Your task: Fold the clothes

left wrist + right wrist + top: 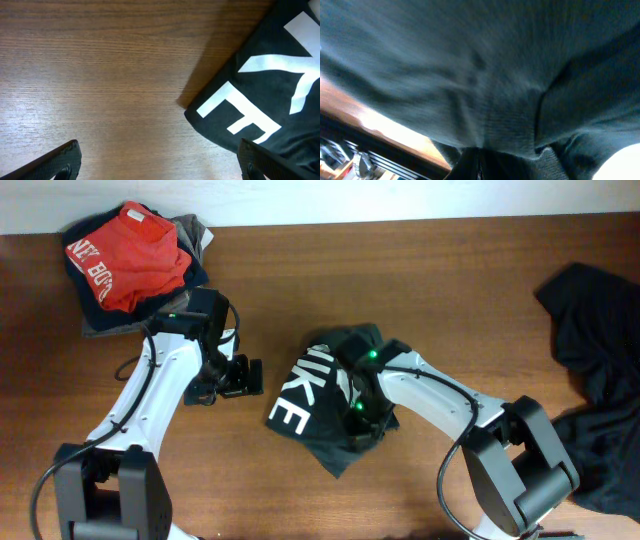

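Note:
A charcoal-black T-shirt (305,395) with big white block letters lies crumpled at the table's middle. My right gripper (362,425) is down on its right side, shut with the fabric gathered at its tips. In the right wrist view the dark cloth (485,75) fills nearly the whole frame and pinches together at the gripper (480,162). My left gripper (243,377) hovers just left of the shirt, open and empty. In the left wrist view its fingertips (65,159) stand wide apart over bare wood, with the lettered shirt corner (260,100) at the right.
A stack of folded clothes, a red piece (135,260) on top of navy and grey ones, sits at the back left corner. A loose heap of black garments (600,380) lies along the right edge. The wooden table (120,340) shows between them.

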Tool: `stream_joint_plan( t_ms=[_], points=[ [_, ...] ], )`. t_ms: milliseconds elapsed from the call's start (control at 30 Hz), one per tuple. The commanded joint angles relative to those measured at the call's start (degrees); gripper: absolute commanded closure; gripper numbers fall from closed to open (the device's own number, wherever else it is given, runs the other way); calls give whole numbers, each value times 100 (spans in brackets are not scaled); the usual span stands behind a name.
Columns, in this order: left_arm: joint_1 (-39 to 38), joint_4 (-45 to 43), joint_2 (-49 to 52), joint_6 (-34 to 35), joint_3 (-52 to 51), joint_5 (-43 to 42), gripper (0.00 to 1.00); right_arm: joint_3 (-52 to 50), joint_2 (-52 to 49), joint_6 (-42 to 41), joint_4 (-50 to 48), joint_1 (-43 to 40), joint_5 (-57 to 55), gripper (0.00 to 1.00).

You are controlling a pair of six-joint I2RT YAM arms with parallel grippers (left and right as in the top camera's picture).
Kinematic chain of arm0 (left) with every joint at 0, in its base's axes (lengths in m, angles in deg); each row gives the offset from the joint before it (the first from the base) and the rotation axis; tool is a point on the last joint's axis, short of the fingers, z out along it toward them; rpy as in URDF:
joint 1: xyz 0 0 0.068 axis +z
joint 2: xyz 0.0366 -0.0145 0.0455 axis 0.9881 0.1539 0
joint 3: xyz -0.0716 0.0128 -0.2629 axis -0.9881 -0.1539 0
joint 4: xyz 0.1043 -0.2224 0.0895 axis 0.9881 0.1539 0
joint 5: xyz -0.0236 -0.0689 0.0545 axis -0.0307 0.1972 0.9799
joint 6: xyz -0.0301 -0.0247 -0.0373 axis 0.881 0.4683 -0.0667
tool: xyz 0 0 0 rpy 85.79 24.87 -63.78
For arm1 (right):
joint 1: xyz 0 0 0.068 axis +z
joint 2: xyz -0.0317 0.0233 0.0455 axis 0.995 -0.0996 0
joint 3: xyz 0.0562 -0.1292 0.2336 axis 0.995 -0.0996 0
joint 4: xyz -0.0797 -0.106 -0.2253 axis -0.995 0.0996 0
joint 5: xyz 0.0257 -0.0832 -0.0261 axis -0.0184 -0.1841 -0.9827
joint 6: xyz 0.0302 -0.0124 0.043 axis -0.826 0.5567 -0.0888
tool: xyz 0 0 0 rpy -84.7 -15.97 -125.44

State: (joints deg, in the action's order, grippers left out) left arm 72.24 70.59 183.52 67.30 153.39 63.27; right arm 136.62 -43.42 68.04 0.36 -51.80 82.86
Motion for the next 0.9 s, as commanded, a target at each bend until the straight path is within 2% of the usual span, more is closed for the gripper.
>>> stream_joint_plan(
  t_ms=[0, 200, 300, 367, 567, 667, 733, 867],
  points=[
    [13, -9, 0, 17, -35, -4, 1, -422, 90, -125, -46, -109, 199, 92],
    [13, -7, 0, 17, -35, -4, 1, -562, 122, -149, 31, -326, 162, 96],
    [13, 13, 0, 17, -35, -4, 1, -560, 249, -444, 79, -501, -223, 96],
    [13, 15, 0, 17, -35, -4, 1, -549, 476, -688, 278, -761, -743, 96],
    [13, 7, 0, 17, -35, -4, 1, -494, 1165, -610, 435, -1637, -876, 94],
    [13, -15, 0, 20, -35, -7, 1, -374, 1478, -291, 400, -2116, -820, 80],
    [13, -74, 0, 17, -35, -81, 1, -284, 1598, -63, 385, -2382, -649, 57],
    [7, -361, 0, -57, -35, -448, 1, -249, 1665, 348, 385, -2732, -240, 31]
  ],
)
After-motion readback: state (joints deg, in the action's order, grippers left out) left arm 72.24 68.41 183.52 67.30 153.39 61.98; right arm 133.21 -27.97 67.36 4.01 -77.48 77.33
